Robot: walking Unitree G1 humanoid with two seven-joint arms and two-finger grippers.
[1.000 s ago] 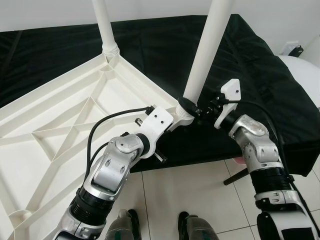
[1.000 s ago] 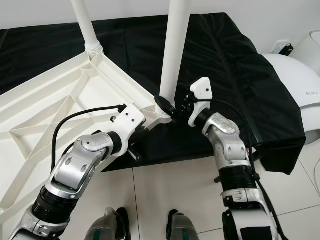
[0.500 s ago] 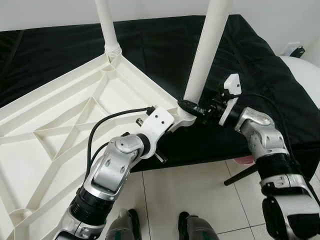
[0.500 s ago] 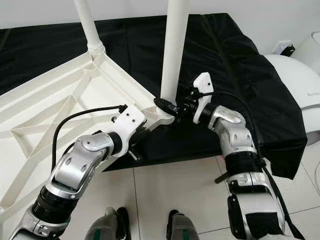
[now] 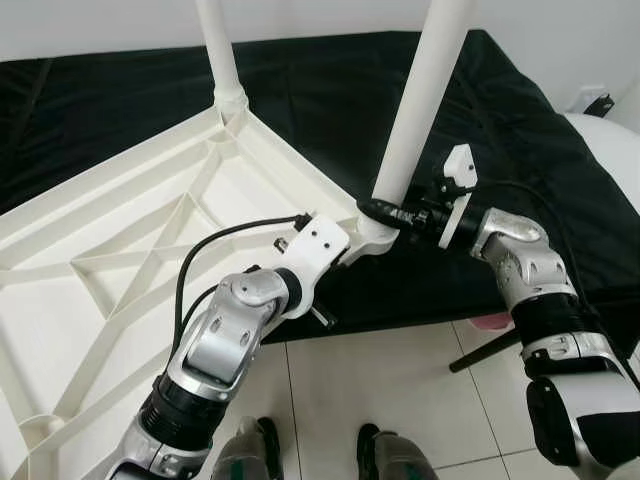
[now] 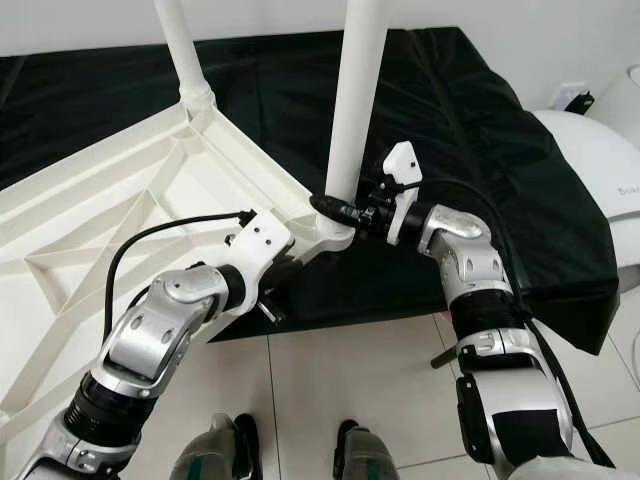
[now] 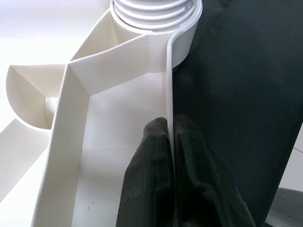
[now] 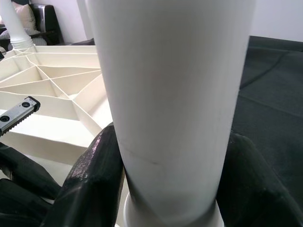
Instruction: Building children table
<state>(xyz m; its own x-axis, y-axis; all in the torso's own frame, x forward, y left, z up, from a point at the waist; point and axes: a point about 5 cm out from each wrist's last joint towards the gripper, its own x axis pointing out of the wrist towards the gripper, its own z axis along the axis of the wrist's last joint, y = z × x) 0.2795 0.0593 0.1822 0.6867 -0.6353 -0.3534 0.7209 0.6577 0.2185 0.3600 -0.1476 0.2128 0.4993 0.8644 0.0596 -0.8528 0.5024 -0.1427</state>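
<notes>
On the black cloth: an upturned white plastic child's tabletop (image 5: 120,290) with ribbed underside lies partly on a surface draped in black fabric (image 5: 330,90), its near corner hanging past the edge over a tiled floor (image 5: 400,390)
Near leg: a white round plastic table leg (image 5: 415,110) stands upright in the corner socket (image 5: 368,232)
Far leg: a second white tube leg (image 5: 222,55) stands in the far corner
Right gripper (image 8: 161,179): fingers closed round the base of the near leg
Left gripper (image 7: 169,142): black fingers pinched shut on the tabletop's thin white rim, beside the socket
Risk, leg: judged square in its socket; tilting it while turning could cross the threads or jam it
Risk, tabletop: a hard push may slide the overhanging corner off the cloth
</notes>
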